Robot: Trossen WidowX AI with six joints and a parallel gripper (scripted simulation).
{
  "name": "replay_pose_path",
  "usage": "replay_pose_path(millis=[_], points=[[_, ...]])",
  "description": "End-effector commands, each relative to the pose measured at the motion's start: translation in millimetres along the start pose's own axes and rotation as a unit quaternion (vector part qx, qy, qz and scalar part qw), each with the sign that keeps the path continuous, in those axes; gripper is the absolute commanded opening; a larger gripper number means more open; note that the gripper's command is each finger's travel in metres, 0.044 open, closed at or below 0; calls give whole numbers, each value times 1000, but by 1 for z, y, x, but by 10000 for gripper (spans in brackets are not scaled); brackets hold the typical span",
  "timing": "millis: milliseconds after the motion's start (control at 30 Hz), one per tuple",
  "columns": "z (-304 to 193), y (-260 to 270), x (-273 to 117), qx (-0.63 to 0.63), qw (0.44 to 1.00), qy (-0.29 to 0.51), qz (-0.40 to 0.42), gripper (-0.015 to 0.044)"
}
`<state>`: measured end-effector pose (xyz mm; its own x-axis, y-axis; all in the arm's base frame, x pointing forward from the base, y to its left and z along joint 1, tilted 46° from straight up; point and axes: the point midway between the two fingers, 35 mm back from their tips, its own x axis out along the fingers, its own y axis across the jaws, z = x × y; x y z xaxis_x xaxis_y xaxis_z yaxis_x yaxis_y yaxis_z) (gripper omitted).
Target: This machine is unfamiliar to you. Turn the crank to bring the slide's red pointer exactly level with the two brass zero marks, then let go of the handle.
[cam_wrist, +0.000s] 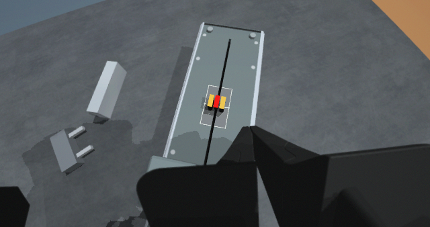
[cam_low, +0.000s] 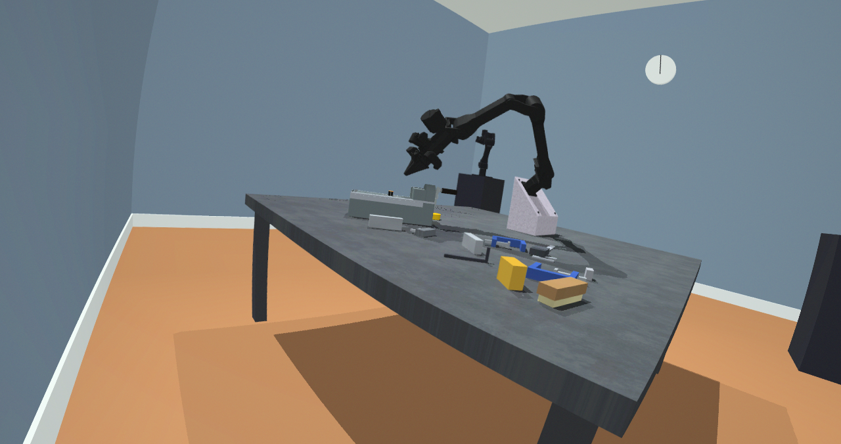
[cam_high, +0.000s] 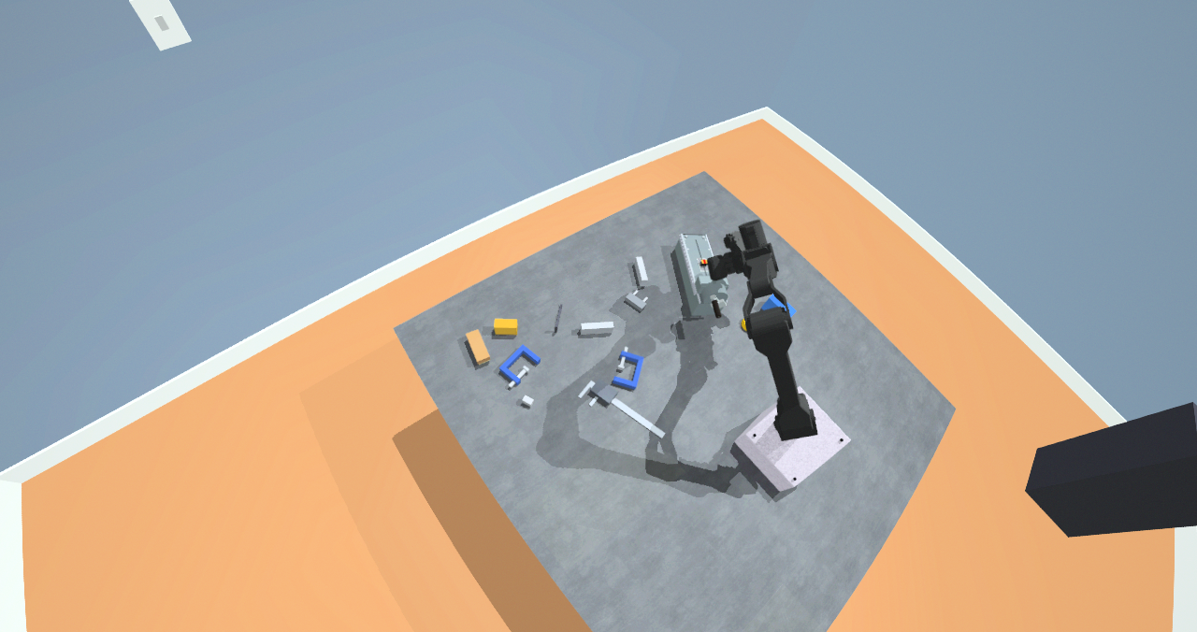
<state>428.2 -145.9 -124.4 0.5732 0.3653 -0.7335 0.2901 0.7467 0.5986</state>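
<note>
The grey-green machine (cam_high: pixel 687 272) (cam_low: pixel 387 208) (cam_wrist: pixel 205 69) stands on the table, with a dark slot along its top. In the wrist view the red pointer (cam_wrist: pixel 217 101) sits between the left brass mark (cam_wrist: pixel 210 101) and the right brass mark (cam_wrist: pixel 222 103). It looks level with both, as far as I can tell. The dark crank handle (cam_high: pixel 716 308) (cam_low: pixel 448 190) sticks out at the machine's near end with nothing touching it; it is hidden in the wrist view. My gripper (cam_low: pixel 406 173) (cam_wrist: pixel 248 132) is shut and empty, raised above the machine.
A white block (cam_high: pixel 641 270) (cam_low: pixel 385 222) (cam_wrist: pixel 107 89) and a grey two-pinned part (cam_high: pixel 636 300) (cam_wrist: pixel 65 151) lie beside the machine. A blue object (cam_high: pixel 778 305) lies under the arm. Blue clamps (cam_high: pixel 630 370), a long-handled tool (cam_high: pixel 638 417) and a yellow block (cam_high: pixel 505 326) (cam_low: pixel 510 273) lie farther off.
</note>
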Motion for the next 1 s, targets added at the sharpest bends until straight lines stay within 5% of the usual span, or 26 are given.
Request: replay_pose_path(millis=[0, 200, 767, 967], points=[[0, 0, 0, 0, 1000, 0, 0, 0], [0, 0, 0, 0, 1000, 0, 0, 0], [0, 0, 0, 0, 1000, 0, 0, 440], [0, 0, 0, 0, 1000, 0, 0, 309]])
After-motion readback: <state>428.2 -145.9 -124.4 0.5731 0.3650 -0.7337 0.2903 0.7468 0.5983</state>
